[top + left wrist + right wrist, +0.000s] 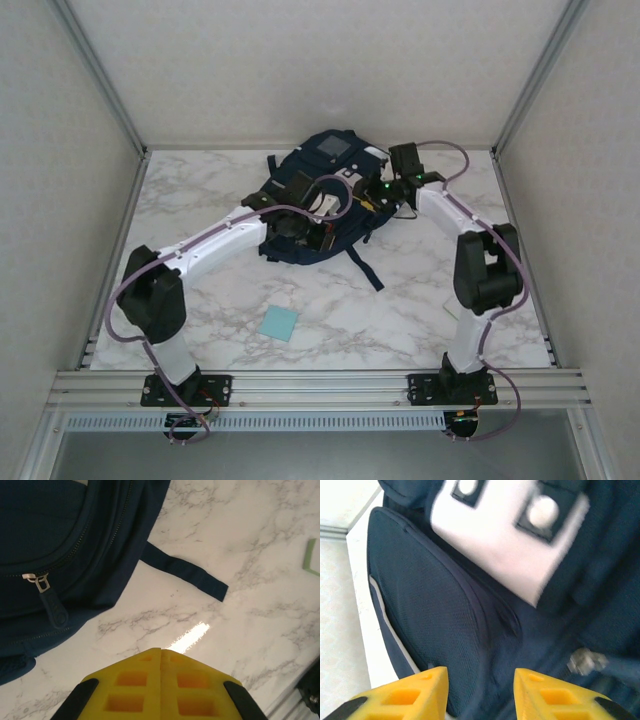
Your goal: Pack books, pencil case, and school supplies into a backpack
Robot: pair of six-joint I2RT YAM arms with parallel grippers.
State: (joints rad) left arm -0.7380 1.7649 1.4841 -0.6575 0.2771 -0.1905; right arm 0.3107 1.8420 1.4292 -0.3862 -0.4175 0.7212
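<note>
Backpack (302,162): lies flat at the far side of the table (420,300).
My left claw (160,652): shut tight, empty, near the zip (42,582).
My right claw (480,672): partly open, empty, above the cloth; I think it's ready to grab.
Blue pad (280,323): alone near me, not packed yet.

The backpack (305,165) is navy blue, with a grey patch (332,150) near its top and a pale grey piping line (385,615) along 1 seam. Its loose strap (185,572) is the same navy, and the zip pull (41,582) is silver metal above a navy tab. The bench (420,320) is white marble with grey veining. The square pad (279,323) is light blue. The left tool (160,655) and right tool (479,677) have yellow fingers edged in black. The left arm (215,245) and right arm (445,205) are white with black joints, and the cables (120,290) are purple.
</note>
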